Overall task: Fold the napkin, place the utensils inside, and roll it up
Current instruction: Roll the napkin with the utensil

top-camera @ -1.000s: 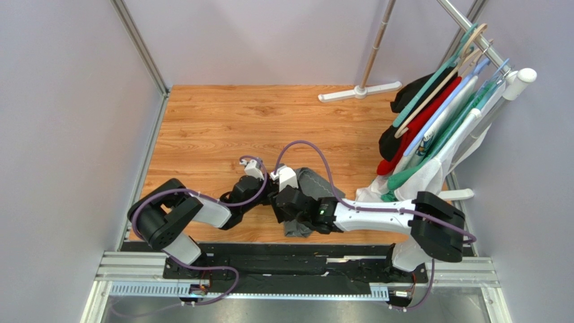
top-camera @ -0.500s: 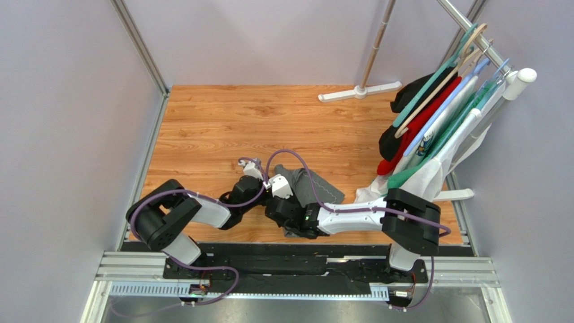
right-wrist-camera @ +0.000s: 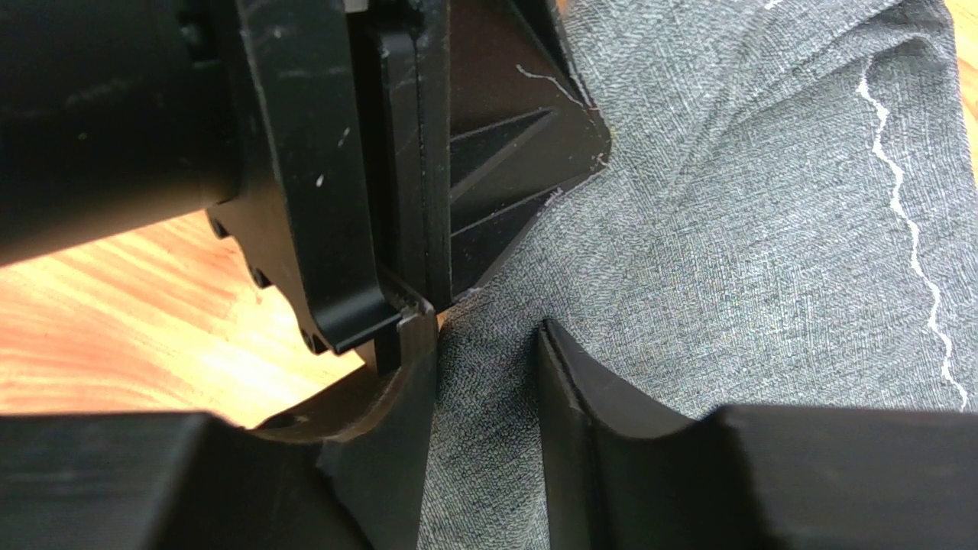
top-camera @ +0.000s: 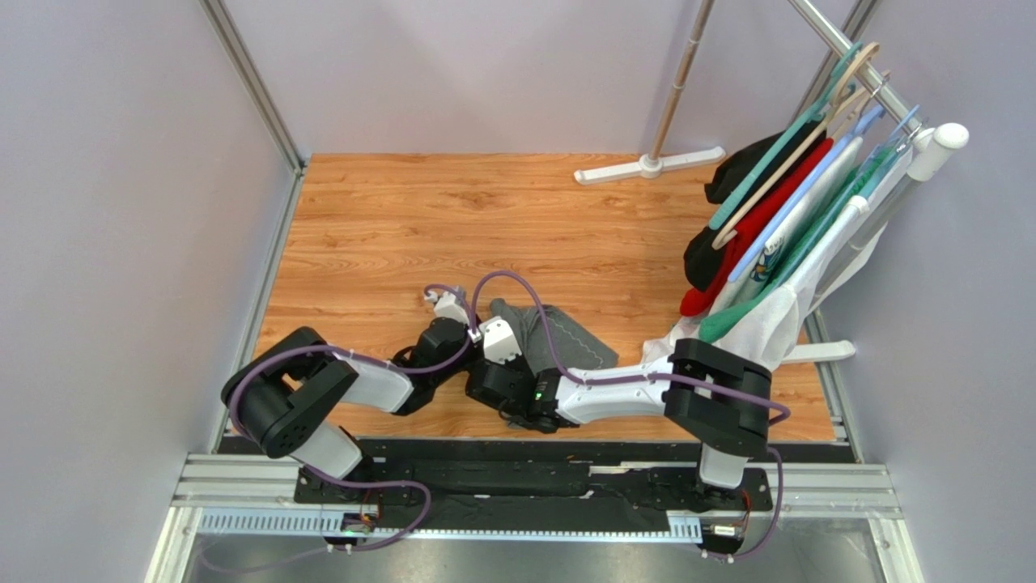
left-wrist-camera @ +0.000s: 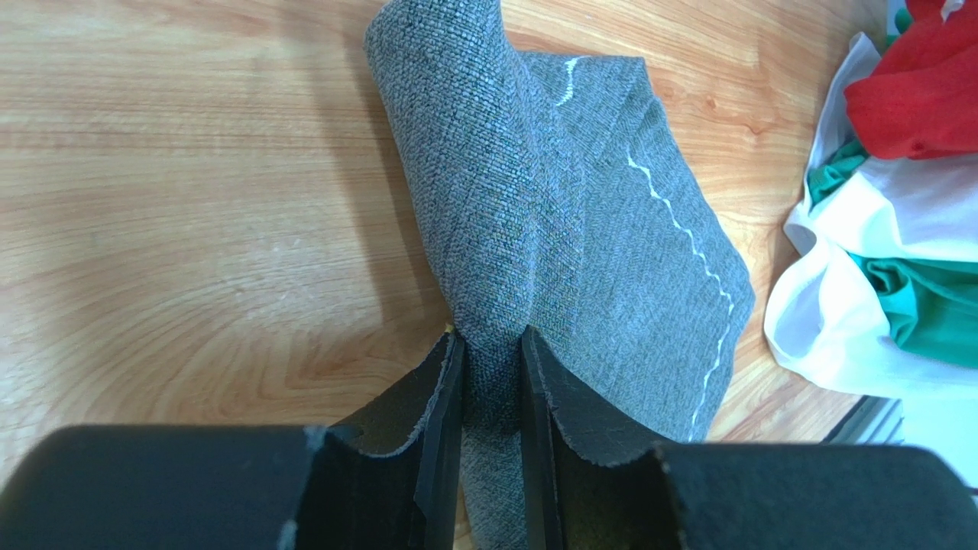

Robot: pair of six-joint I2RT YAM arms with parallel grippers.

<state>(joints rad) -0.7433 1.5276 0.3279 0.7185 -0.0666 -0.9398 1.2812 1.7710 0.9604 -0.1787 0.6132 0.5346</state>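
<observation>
The napkin (top-camera: 562,343) is a dark grey cloth with a pale wavy stitch line, lying bunched and partly rolled on the wooden table (top-camera: 401,231). In the left wrist view my left gripper (left-wrist-camera: 491,344) is shut on a rolled fold of the napkin (left-wrist-camera: 597,229). My right gripper (right-wrist-camera: 488,335) sits right beside it, and the napkin (right-wrist-camera: 746,229) fills the gap between its two fingers, touching both. The left gripper's black body (right-wrist-camera: 379,172) almost touches the right one's left finger. In the top view both grippers meet at the cloth's near-left end (top-camera: 493,364). The utensils are hidden.
At the right, a rack holds red, black and teal garments on hangers (top-camera: 790,207). A white cloth (top-camera: 754,328) hangs down to the table close to the napkin and also shows in the left wrist view (left-wrist-camera: 838,309). A white T-shaped stand foot (top-camera: 651,164) rests at the back.
The right arm has moved lower beside the left gripper, and its jaws have narrowed onto the napkin. The napkin bundle has shifted slightly left.
</observation>
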